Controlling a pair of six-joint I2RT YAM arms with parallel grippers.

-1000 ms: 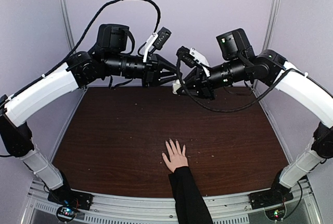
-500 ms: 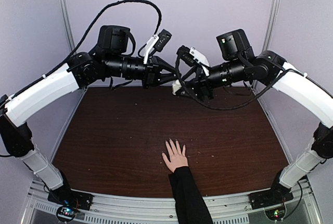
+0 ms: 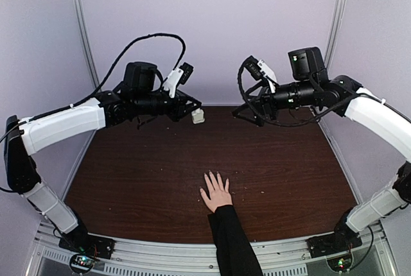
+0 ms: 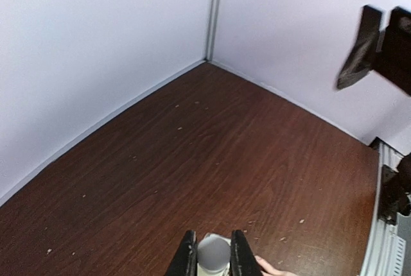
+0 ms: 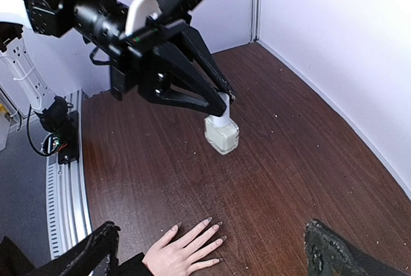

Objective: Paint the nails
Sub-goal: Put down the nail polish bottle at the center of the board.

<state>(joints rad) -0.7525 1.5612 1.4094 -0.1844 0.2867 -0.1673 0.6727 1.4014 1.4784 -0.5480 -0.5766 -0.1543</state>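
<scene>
A light-skinned hand [image 3: 216, 194] in a black sleeve lies flat on the brown table, fingers spread. Its nails [image 5: 219, 224] show pale in the right wrist view, and one fingertip of the hand [image 4: 271, 267] peeks in at the bottom of the left wrist view. My left gripper [image 3: 192, 111] is shut on the white cap of a small clear bottle [image 3: 198, 117], which hangs above the far middle of the table. The cap [image 4: 214, 251] sits between its fingers. My right gripper [image 3: 246, 112] stands wide open and empty, apart from the bottle [image 5: 222, 134].
The table [image 3: 141, 173] is walled by pale panels at the back and both sides, with a metal rail [image 3: 192, 250] along the near edge. Small crumbs dot the wood.
The two grippers, together at the bottle a second ago, have parted. The right one opened, let go and drew back right. The left one shut and moved left and down with the bottle.
</scene>
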